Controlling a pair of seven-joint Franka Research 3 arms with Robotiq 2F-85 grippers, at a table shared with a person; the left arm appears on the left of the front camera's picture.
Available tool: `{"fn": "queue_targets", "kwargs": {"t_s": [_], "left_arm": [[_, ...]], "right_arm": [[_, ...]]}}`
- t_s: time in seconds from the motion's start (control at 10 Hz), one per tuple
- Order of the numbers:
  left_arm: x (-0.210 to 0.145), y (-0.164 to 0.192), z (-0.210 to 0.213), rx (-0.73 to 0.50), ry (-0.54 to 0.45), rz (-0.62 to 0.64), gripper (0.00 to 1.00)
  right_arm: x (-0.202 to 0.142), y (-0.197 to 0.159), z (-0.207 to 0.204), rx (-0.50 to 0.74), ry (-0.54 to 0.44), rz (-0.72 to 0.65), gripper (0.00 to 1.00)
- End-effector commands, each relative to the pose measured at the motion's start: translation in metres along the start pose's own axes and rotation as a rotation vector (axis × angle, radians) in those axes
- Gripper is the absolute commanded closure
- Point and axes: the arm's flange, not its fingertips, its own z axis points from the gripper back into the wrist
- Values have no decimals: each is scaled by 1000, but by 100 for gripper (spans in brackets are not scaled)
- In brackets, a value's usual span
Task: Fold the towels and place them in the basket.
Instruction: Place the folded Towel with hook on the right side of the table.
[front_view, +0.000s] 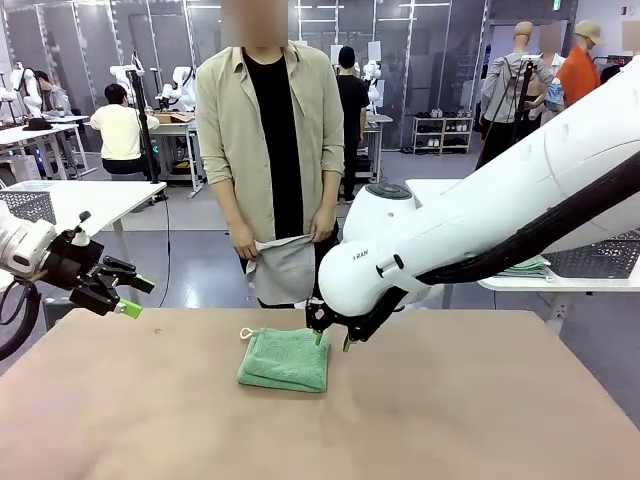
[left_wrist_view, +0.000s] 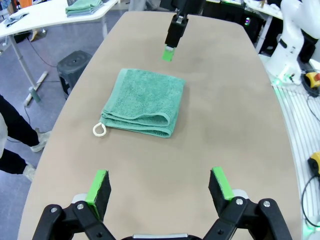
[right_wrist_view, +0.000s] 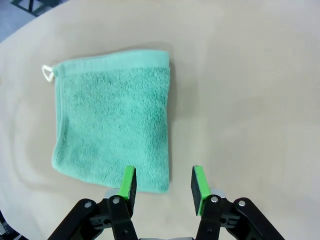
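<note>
Beneath right gripper (right_wrist_view: 163, 173): corner of green towel (right_wrist_view: 112, 125) lay under one finger; jaws half apart, empty.
Left gripper (left_wrist_view: 159, 176): stood wide, farther off.

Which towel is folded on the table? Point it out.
The mint green towel, folded flat with a white loop at one corner; the pale towel hangs from the person's hands.

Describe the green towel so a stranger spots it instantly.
Start at the tan table before the standing person. Near its far edge lies the green towel, folded. Its mint colour and white corner loop set it apart from the pale cloth the person holds.
</note>
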Motion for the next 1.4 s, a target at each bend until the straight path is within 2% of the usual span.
{"fn": "queue_targets", "kwargs": {"t_s": [0.0, 0.3, 1.3], "left_arm": [[0, -1, 1, -3, 6, 6, 0], [0, -1, 1, -3, 6, 6, 0], [0, -1, 1, -3, 6, 6, 0]], "right_arm": [[7, 5, -15, 15, -54, 23, 43], [10, 9, -37, -4, -92, 39, 43], [20, 11, -66, 8, -27, 5, 43]]}}
